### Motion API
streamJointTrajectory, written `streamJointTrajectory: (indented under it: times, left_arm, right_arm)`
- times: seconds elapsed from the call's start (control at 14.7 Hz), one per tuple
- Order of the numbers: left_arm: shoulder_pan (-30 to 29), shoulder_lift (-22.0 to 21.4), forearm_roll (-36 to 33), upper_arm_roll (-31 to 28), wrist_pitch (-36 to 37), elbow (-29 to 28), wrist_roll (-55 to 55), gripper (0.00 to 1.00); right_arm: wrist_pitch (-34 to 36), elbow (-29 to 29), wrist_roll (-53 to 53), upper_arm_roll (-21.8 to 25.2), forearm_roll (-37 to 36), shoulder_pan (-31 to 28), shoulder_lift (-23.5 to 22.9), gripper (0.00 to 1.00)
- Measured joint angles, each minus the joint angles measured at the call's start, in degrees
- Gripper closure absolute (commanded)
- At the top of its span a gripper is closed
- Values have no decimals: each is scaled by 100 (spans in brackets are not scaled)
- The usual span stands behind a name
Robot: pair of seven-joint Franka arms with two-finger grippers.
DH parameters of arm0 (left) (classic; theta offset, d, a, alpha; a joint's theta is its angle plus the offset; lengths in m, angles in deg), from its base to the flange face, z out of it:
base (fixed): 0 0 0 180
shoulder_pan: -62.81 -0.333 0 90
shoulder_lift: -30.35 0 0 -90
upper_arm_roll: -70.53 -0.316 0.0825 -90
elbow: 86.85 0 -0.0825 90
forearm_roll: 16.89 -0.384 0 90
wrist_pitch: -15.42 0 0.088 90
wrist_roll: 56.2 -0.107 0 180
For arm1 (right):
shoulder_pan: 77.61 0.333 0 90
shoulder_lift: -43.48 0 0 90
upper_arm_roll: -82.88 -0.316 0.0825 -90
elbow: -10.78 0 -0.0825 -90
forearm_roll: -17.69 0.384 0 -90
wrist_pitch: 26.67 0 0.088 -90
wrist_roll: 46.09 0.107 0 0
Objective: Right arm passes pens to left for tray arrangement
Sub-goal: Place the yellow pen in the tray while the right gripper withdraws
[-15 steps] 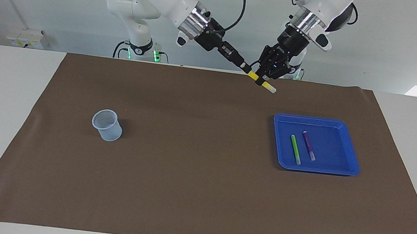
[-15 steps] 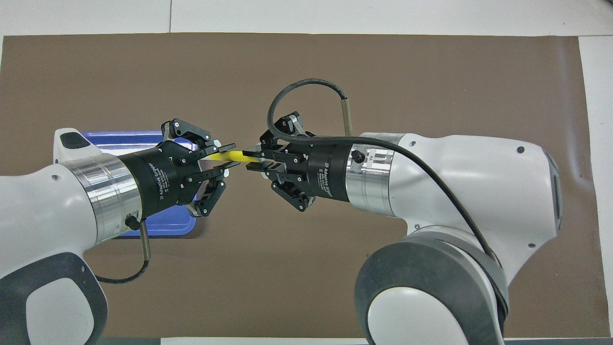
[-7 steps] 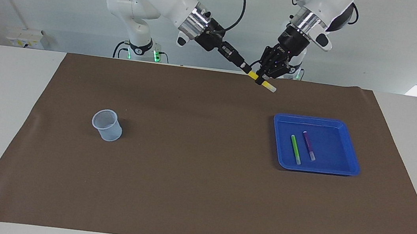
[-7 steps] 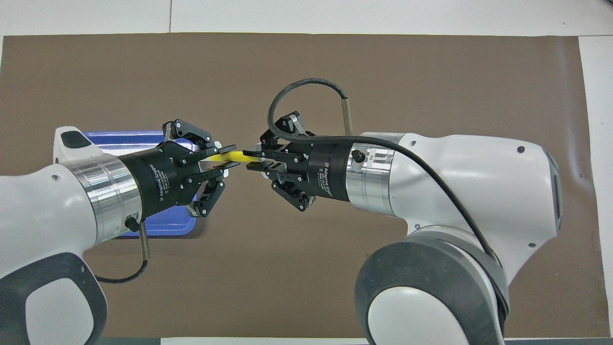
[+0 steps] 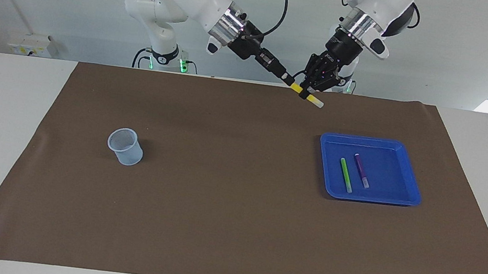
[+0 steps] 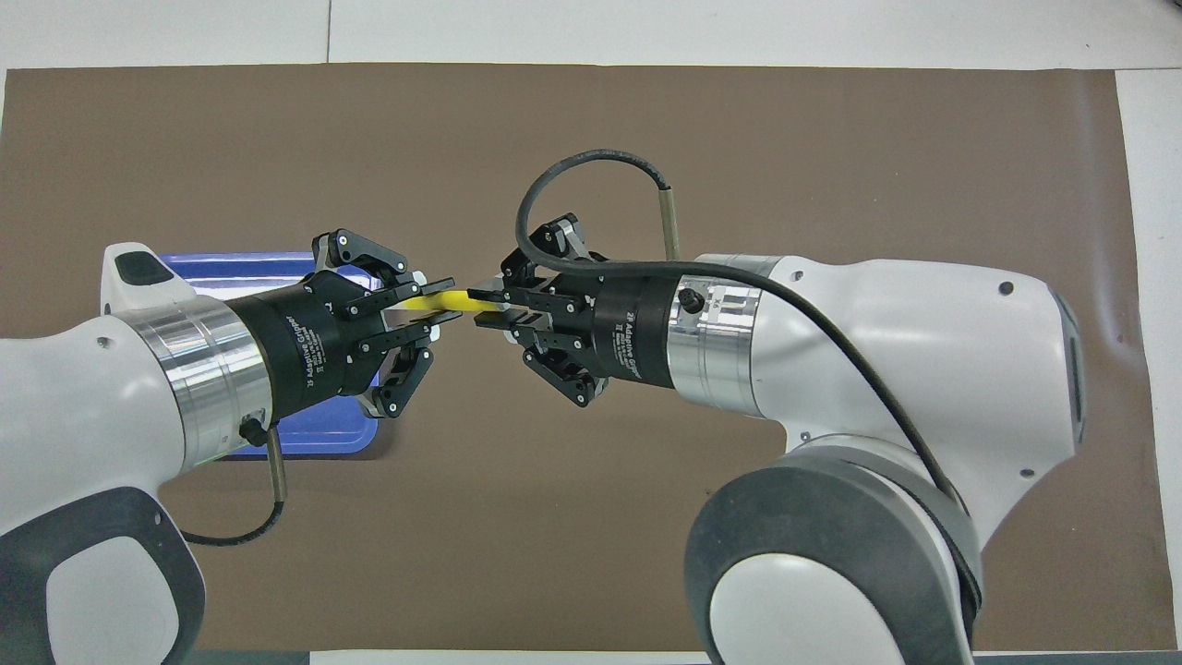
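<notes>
Mid-handoff here, and it's the last of the three pens. The yellow pen (image 5: 306,96) is up in the air in the upper middle of the facing view, over the bare brown mat (image 5: 235,210) near the robots' edge of the worktop (image 5: 2,135), with both arms on it at once.

The right gripper (image 6: 482,308) has its jaws clenched on one end of the pen. The left gripper (image 6: 434,305) has its jaws around the other part, and from the overhead view they look pinched on it too, pale tip poking out past them in the facing view.

The tray (image 5: 411,176) sits at middle right of the facing view, toward the left arm's end. The green pen (image 5: 345,174) and purple pen (image 5: 361,170) are already lying in it side by side, close but not touching. The little plastic cup (image 5: 124,145) over at centre left looks empty from here.

How I'd play it: make sure the left grip is solid before letting the right jaws go, then back the right arm straight out along the pen's axis so it doesn't twist it. After that, swing the left arm over the tray and set the yellow one down parallel to the other two, in the open patch beside the purple pen. Go low before releasing, since round pens roll.
</notes>
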Motion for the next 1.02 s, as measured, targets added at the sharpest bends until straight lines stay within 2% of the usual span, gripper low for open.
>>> streamJointTrajectory:
  times: [0.2,0.47,0.61,0.81,1.02]
  left_arm:
    - [-52,-1,2,-3,8,3,14,100]
    - [-69,-1,2,-15,7,5,14,100]
    - [-186,-4,1,-15,9,5,-66,100]
    - [-533,7,0,-14,304,-9,-984,100]
    - [-1243,32,-4,-18,1112,-76,-2852,100]
  right_arm:
    - [-59,-1,-3,6,-24,-4,-2,1]
    - [-58,0,-6,30,-393,-7,-2,0]
    - [90,5,-11,174,-925,-10,2,0]
    - [861,52,-350,749,-2191,-17,50,0]
    - [1741,71,-1727,1554,-2894,-38,158,0]
